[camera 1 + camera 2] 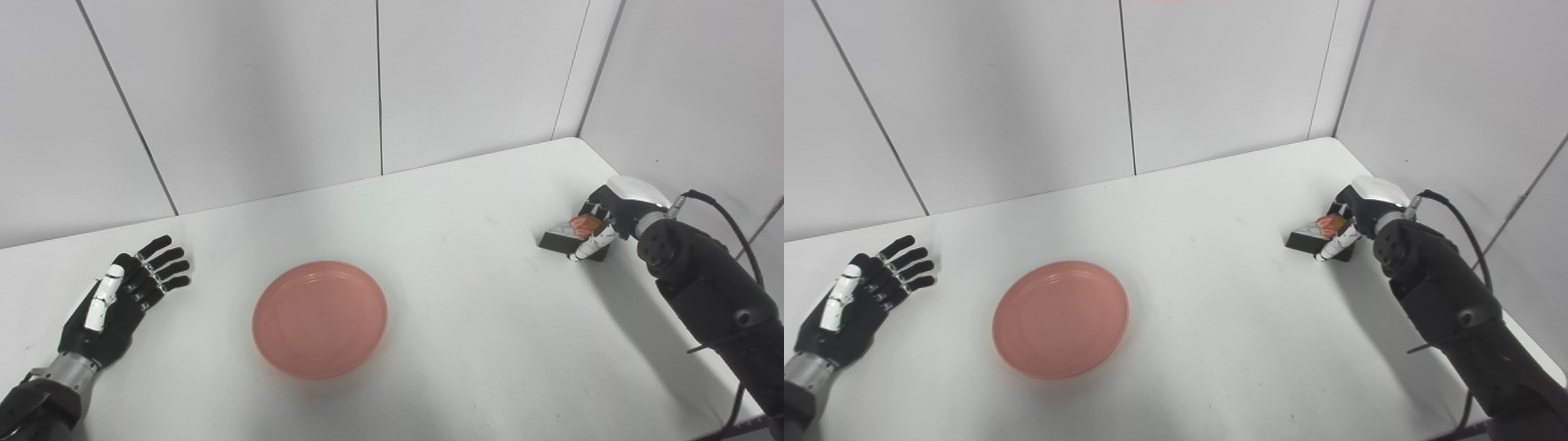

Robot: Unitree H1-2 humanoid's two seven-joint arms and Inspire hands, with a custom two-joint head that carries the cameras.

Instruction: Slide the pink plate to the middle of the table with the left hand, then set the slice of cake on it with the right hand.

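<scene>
I'm looking down at the white tabletop (465,318), and the pink plate (320,318) is sitting near the middle, a little toward my left, so I'm judging the sliding step done. My left hand (119,297) is resting flat out at the left side, well apart from the plate, fingers (160,264) spread and holding nothing.

Now I'm working the second step. My right hand (603,223) is reaching over to the far right corner, where the slice of cake (572,236) is sitting on the tabletop. The fingers are curling around it, one white-tipped finger lying across its front, but I cannot tell whether they are actually clamping it or only cupping it.

The cake is looking like a dark, blocky wedge with a pale top and a glossy red-orange topping. The plate is a smooth, shallow round dish with a raised rim, plain pink with a slight sheen.

Next, as I'm reading it, I'm needing a firm but gentle grip, a clean lift, then a carry leftward over the rim.
</scene>
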